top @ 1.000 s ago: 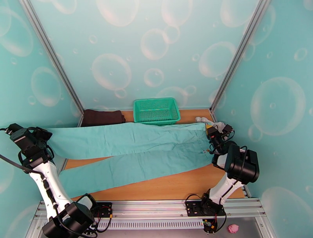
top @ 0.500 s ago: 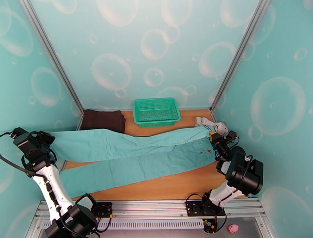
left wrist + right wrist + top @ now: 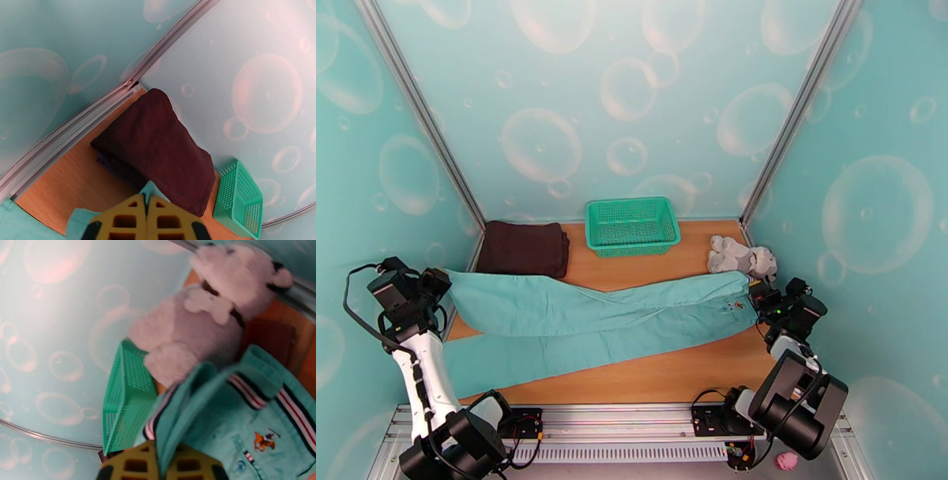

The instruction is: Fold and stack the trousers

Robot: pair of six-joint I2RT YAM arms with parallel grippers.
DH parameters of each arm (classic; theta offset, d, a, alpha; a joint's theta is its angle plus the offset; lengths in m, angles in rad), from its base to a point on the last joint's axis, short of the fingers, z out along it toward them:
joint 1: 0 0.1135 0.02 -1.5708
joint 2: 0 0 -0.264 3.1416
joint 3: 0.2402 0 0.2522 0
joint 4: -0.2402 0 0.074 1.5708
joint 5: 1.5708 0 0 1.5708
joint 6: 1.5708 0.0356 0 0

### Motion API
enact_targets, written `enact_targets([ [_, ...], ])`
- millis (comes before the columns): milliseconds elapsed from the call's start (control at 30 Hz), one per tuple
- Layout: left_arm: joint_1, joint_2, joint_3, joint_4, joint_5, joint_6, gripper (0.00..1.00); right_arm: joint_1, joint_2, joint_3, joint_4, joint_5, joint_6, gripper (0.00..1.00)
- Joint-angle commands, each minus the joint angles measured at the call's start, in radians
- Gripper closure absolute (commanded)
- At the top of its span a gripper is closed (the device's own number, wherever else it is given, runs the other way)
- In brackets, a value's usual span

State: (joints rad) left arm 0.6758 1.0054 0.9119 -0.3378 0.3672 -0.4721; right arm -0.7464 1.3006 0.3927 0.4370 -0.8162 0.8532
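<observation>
Across the wooden counter (image 3: pixel 671 375) the trousers (image 3: pixel 592 312) are held taut, hem (image 3: pixel 149 188) clamped in the closed left pincer (image 3: pixel 147 205) and waistband (image 3: pixel 294 404) in the closed right pincer (image 3: pixel 164 455), presumably for lengthwise folding.

Green basket (image 3: pixel 632 225) sits at centre of the frame. Dark brown folded garment (image 3: pixel 523 247) lies just left of it. Grey-white plush toy (image 3: pixel 741 257) lies to its right, apart.
</observation>
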Motion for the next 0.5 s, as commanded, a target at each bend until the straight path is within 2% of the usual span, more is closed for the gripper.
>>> enact_targets([
  [0,0.014,-0.022,-0.008,0.008,-0.037,-0.018,1.0,-0.017,0.031,-0.019,0.014,-0.019,-0.056,1.0],
  [133,0.052,-0.057,-0.034,0.025,-0.05,-0.038,1.0,-0.045,0.018,-0.002,-0.049,-0.018,-0.105,1.0],
  [333,0.094,-0.083,-0.045,0.03,-0.079,-0.057,1.0,-0.178,-0.003,0.024,-0.178,-0.012,-0.203,1.0],
  [467,0.134,-0.08,-0.083,0.047,-0.079,-0.087,1.0,-0.218,0.033,0.03,-0.168,-0.022,-0.231,1.0],
])
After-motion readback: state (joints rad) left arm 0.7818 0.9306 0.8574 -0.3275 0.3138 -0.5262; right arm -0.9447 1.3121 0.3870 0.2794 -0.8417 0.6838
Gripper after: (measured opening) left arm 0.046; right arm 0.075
